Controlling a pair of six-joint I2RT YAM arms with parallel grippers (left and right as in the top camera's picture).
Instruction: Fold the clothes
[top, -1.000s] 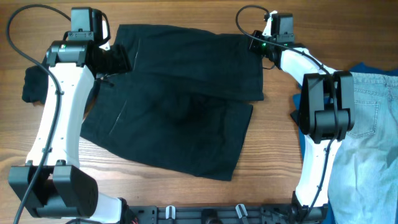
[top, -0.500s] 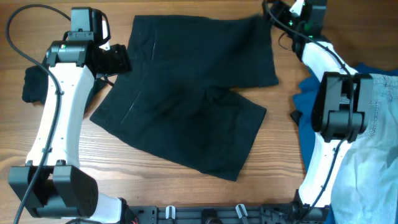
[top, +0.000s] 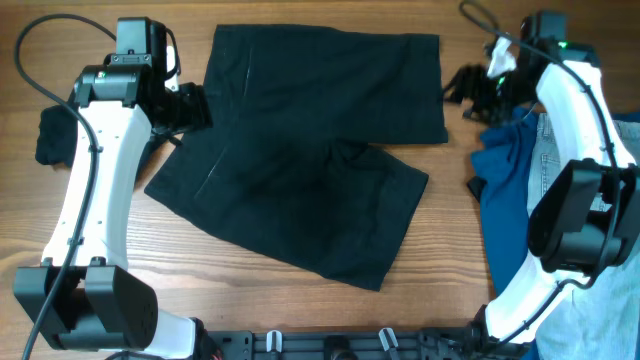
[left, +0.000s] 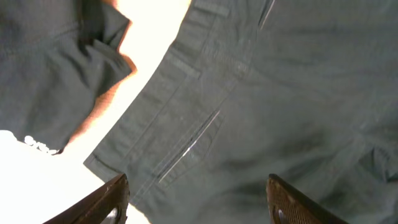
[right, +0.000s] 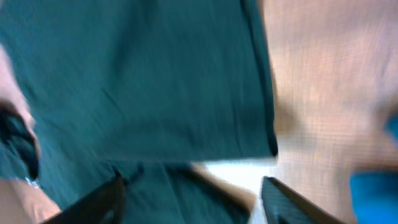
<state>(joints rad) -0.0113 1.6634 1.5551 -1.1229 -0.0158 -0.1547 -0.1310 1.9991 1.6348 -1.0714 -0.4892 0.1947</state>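
White print (left: 40, 145) on shirt (left: 53, 93), left-wrist only

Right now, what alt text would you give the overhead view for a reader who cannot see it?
Black shorts lie spread on a wooden table between two white arms. The left gripper is at their left edge, the right gripper just off their upper right corner; a blue top and jeans lie beyond.

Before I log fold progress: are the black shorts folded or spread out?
Spread out. The black shorts lie flat on the table, both legs fanned apart in the overhead view, neither laid over the other.
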